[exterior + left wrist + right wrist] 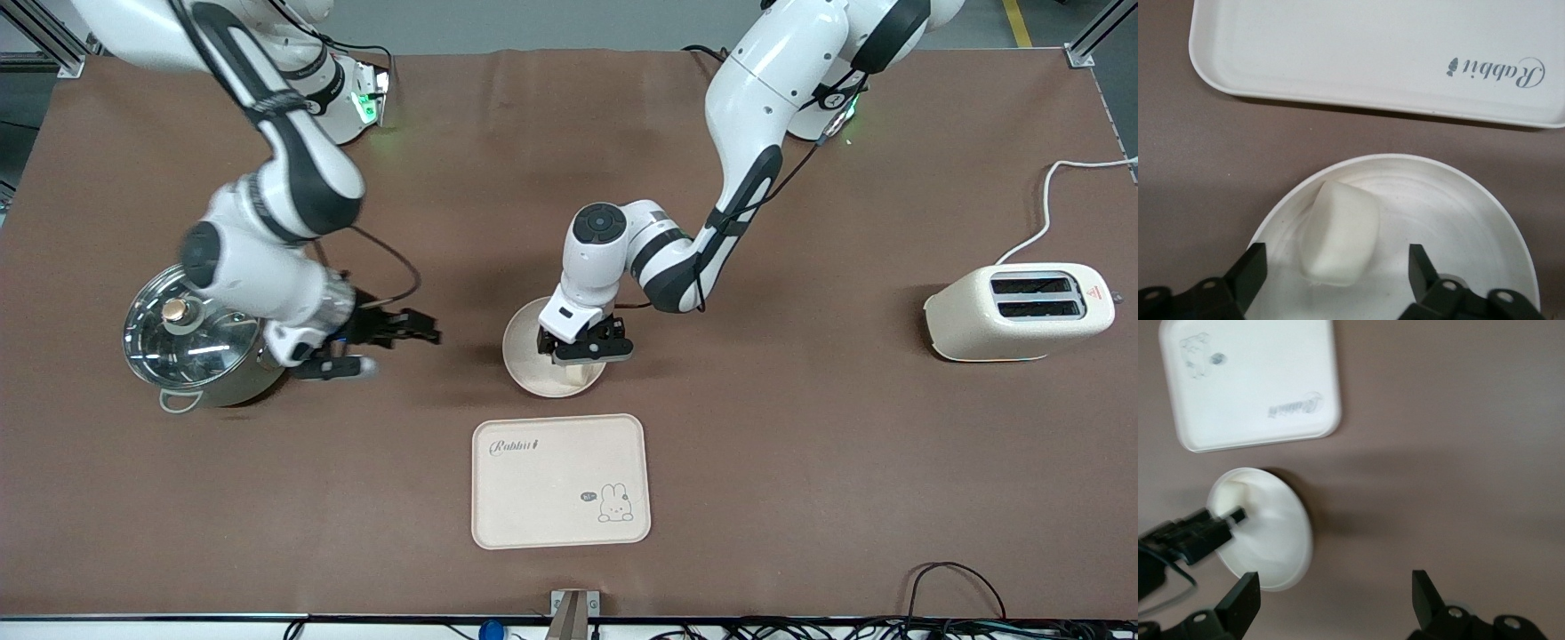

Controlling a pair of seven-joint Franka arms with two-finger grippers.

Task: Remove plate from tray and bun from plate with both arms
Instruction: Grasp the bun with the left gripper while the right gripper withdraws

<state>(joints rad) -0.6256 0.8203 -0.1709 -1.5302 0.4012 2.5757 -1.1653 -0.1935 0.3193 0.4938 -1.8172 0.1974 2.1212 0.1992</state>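
Two white jointed arms: left gripper [584, 348], fingers apart, hovers over the small pale bun [1340, 234] lying in the round cream plate [524, 351]; right gripper [387, 342], fingers apart, moves fast beside the lidded steel pot [191, 342].

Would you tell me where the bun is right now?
The bun lies on the plate, under the open left gripper, just farther from the front camera than the tray.

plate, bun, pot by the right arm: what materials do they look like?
Plate: matte cream, likely plastic or melamine; faint concentric rings, no glaze shine.
Bun: soft-looking pale dough or foam; smooth, dull, rounded edges.
Pot: dull grey steel body, soft shading; lid looks like glass with a brass-coloured knob.
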